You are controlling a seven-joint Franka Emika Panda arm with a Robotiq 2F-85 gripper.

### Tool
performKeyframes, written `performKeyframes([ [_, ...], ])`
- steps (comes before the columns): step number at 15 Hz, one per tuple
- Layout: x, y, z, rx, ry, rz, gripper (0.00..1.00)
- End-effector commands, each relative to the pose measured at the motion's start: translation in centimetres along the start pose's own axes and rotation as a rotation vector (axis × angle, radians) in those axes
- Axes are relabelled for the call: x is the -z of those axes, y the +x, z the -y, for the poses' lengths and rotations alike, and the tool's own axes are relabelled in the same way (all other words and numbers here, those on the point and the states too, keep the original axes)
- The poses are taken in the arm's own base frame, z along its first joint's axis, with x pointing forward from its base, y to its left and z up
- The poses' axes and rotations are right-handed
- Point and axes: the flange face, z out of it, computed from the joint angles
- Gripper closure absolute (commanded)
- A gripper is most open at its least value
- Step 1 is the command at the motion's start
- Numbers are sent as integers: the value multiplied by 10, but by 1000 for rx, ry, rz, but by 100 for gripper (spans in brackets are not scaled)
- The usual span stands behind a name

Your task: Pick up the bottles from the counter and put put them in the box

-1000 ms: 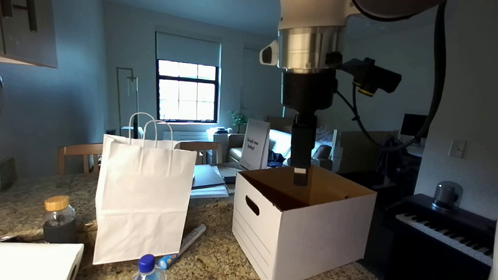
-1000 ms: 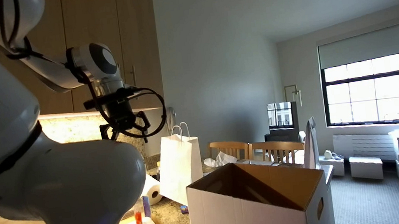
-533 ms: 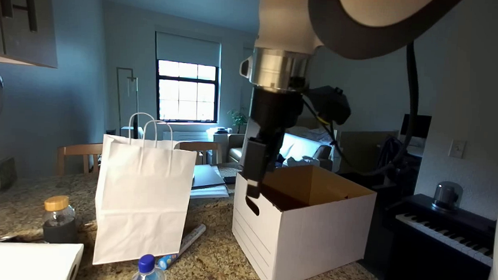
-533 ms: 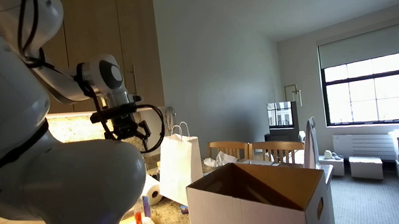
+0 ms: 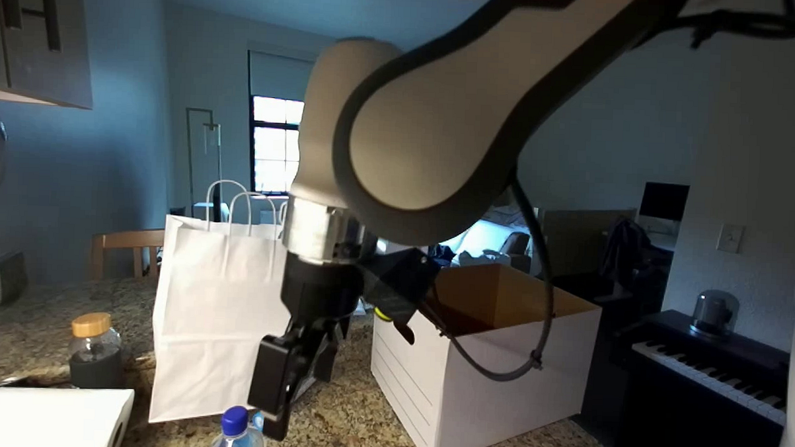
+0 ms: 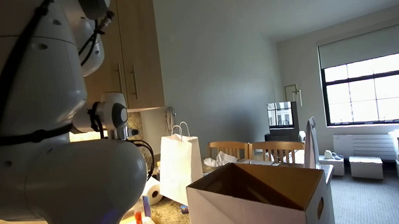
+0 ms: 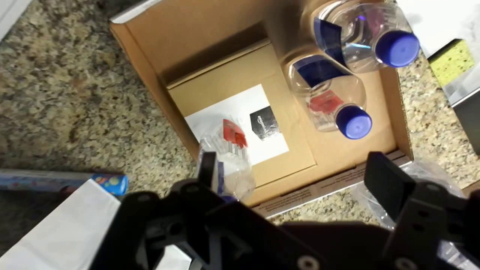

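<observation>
Three clear bottles with blue caps, an upper right bottle [image 7: 365, 41], a middle bottle [image 7: 326, 99] and a left bottle [image 7: 234, 165], are in a shallow brown carton [image 7: 399, 108] on the counter [image 7: 75, 86]. Red shows in the middle and left ones. My gripper [image 7: 294, 168] is open with nothing held, high over the carton; its left finger covers part of the left bottle. In an exterior view the gripper [image 5: 299, 395] hangs beside a blue-capped bottle [image 5: 235, 429]. A bottle [image 6: 139, 215] with red in it shows too. The large white box [image 5: 517, 380] stands open-topped to the right.
A tall white paper bag [image 5: 225, 323] stands close behind the gripper. On the counter are a printed tube [image 7: 63, 182], clear plastic wrap [image 7: 427, 174] and a jar with a wooden lid [image 5: 92, 355]. A yellow sponge [image 7: 452, 62] lies past the carton.
The arm has swung away from beside the white box and come down, leftward in an exterior view, to the blue-capped bottle. The bottles, box and bag have stayed put.
</observation>
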Motion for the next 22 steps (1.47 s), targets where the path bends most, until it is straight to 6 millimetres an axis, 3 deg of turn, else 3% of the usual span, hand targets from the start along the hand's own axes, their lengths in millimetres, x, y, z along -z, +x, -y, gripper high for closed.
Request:
performKeyframes([
  [1, -43, 45, -5, -24, 53, 30, 0],
  [6, -61, 100, -23, -15, 8, 49, 0],
  [14, -102, 125, -32, -9, 20, 169, 0],
  [15, -104, 128, -30, -7, 21, 170, 21],
  [22, -101, 135, -32, -22, 0, 163, 66],
])
